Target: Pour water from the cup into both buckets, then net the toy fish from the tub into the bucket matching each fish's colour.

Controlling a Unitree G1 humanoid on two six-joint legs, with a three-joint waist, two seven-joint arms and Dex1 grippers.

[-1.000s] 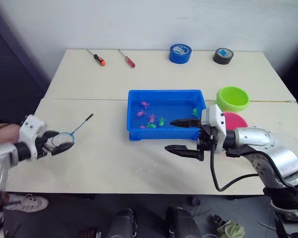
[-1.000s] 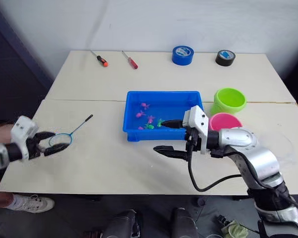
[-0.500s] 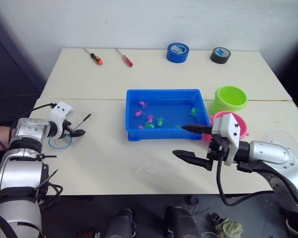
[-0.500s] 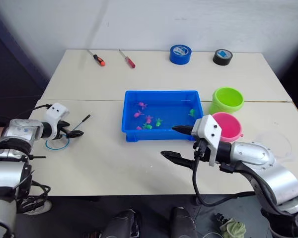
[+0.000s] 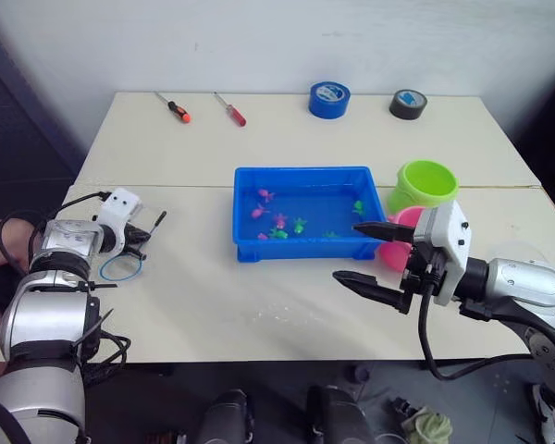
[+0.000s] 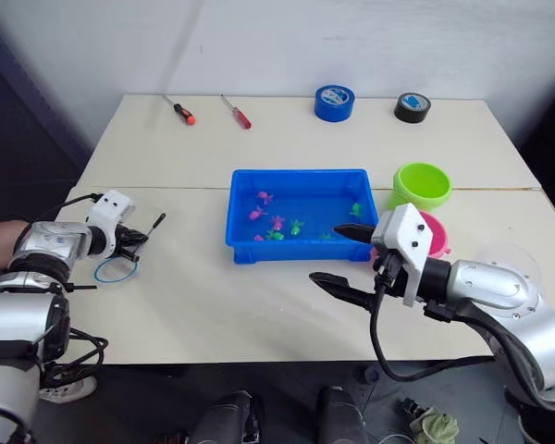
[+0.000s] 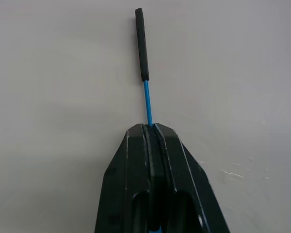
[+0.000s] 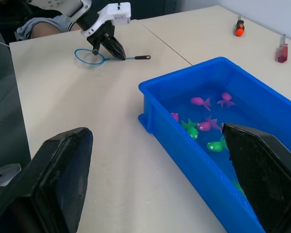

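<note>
The left pincer [image 7: 150, 127] is clenched on the net [image 5: 122, 265], gripping its thin blue shaft between hoop and black grip; the hoop lies flat on the bench [image 5: 213, 296] near its left edge, and the grip end points toward the tub [image 5: 305, 215]. The right pincer [image 5: 375, 254] is released, its two fingers spread wide, hovering over the bench just in front of the tub's right front corner, one finger [image 5: 381, 230] close to the tub's rim, the other [image 5: 370, 287] nearer the bench's front edge.

The tub sits mid-bench and holds water with pink and green fish [image 5: 279, 222] scattered in it, most toward its left and middle, one green fish [image 5: 359, 206] near the right wall. The green bucket [image 5: 427, 183] stands just right of the tub; the pink bucket [image 5: 402, 236] is in front of it, partly hidden behind the right pincer. The clear cup [image 6: 511, 264] lies further right, behind the right arm.

At the bench's far edge are two screwdrivers [image 5: 176, 107], a blue tape roll [image 5: 328, 99] and a dark tape roll [image 5: 408, 104]
</note>
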